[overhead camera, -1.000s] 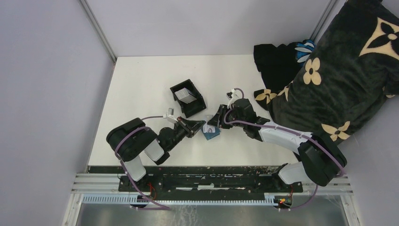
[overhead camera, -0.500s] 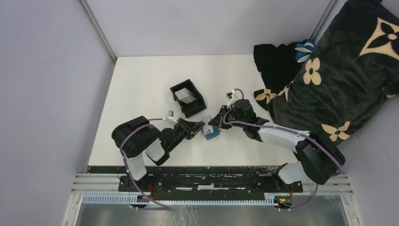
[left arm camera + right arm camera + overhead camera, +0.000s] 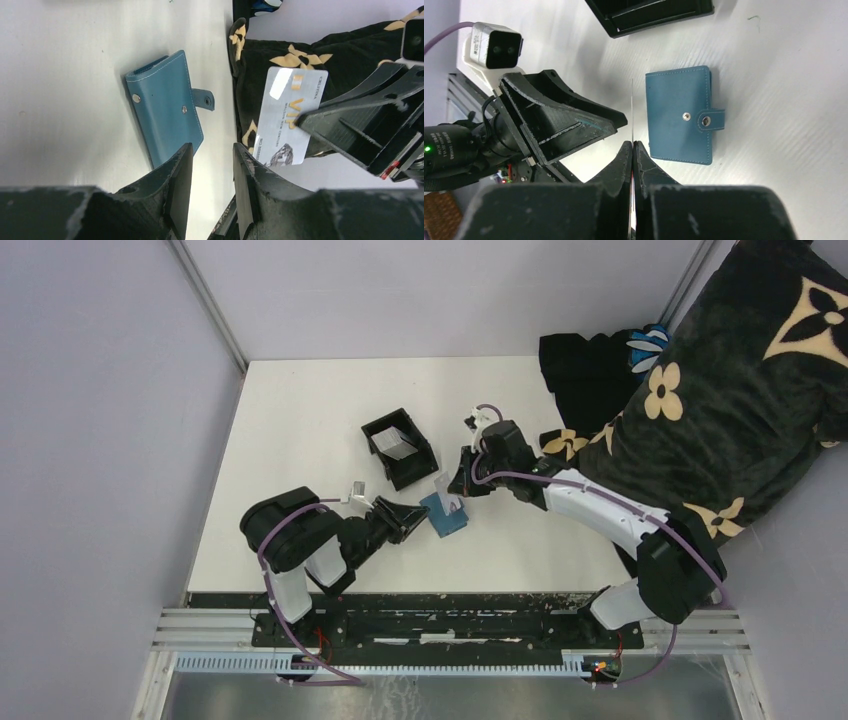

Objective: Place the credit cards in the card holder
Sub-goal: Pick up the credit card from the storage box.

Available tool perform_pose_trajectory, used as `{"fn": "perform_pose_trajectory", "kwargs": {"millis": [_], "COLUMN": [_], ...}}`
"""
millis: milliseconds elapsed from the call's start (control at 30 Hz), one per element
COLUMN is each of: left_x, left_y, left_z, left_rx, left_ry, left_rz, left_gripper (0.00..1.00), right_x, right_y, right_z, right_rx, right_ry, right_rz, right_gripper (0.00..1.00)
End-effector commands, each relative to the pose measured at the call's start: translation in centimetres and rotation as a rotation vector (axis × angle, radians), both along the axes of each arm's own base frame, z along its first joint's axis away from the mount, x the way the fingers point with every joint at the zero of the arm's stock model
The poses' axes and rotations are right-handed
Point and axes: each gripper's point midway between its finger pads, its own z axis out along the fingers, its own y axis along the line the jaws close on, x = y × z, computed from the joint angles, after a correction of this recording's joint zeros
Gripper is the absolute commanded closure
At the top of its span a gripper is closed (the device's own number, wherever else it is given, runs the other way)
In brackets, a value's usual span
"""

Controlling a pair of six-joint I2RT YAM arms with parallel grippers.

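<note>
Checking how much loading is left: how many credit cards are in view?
2. One credit card is pinched in the shut right gripper; a second card lies in the black box. More may be stacked beneath it, hidden.

It looked like a robotics lab cell — 2 arms (image 3: 290, 540) bolted to an aluminium rail (image 3: 450, 628) at a white table (image 3: 300, 410), enclosed by plain grey panels (image 3: 100, 440).

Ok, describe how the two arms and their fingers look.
The left arm and right arm are black with white link covers, a purple cable along each. The fingers are matte black wedges, scuffed grey at the edges. A small white camera sits at the wrist.
</note>
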Motion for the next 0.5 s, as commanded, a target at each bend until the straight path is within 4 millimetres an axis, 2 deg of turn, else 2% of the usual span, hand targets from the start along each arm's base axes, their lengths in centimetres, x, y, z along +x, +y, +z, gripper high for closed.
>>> {"fn": "perform_pose_trajectory", "kwargs": {"millis": [0, 233, 467], "left_x": [0.9, 1.5, 2.1], "left_y": [0.4, 0.4, 0.5], "left_z": [1.4, -1.0, -2.1], "left_rx": [0.020, 0.172, 0.283], "left_ry": [-0.089, -0.029, 0.002], "left_rz": [0.032, 0.026, 0.028], "left_gripper": [0.59, 0.71, 0.78], "right_x": [0.6, 1.4, 2.3], "right_y": [-1.0, -1.0, -1.2], "right_z": [-0.6, -2.4, -3.8], "right_rx": [-0.158, -0.250, -0.326], "right_ry": [-0.010, 0.029, 0.034], "right_rz": [0.051, 0.089, 0.102], "right_gripper": [0.99, 0.99, 0.99]}}
